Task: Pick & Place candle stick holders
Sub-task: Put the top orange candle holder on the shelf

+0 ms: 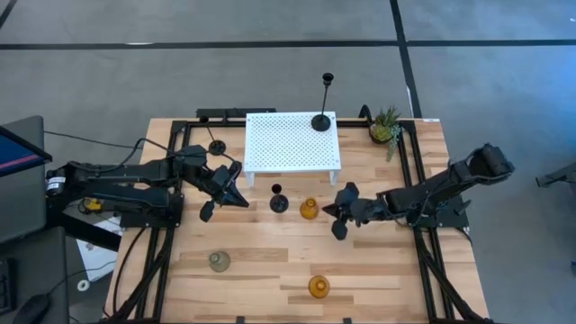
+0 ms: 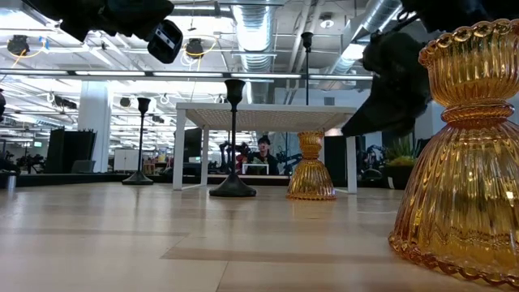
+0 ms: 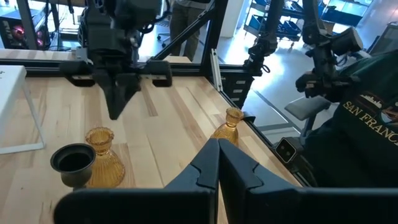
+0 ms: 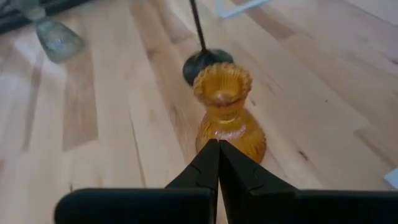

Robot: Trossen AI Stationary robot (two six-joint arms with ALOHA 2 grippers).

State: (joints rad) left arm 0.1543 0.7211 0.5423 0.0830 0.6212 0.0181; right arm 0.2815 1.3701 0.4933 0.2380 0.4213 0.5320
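Observation:
A tall black holder [image 1: 321, 121] stands by its round base on the white stand [image 1: 292, 142]. A second black holder [image 1: 217, 145] stands on the table left of the stand, and a third [image 1: 278, 202] in front of it. One amber glass holder [image 1: 309, 209] stands beside the third, another [image 1: 319, 287] near the front edge, and a grey-green one [image 1: 220, 261] at front left. My right gripper [image 4: 217, 152] is shut and empty, just right of the middle amber holder [image 4: 227, 115]. My left gripper [image 3: 217, 165] is shut and empty, raised left of the third black holder [image 3: 73, 160].
A small potted plant [image 1: 387, 126] sits at the stand's far right corner. Black frame rails [image 1: 416, 180] run along the table's left and right sides. Bare wood lies between the front holders. A person in a dark sweatshirt [image 3: 367, 124] shows beyond the table's front edge.

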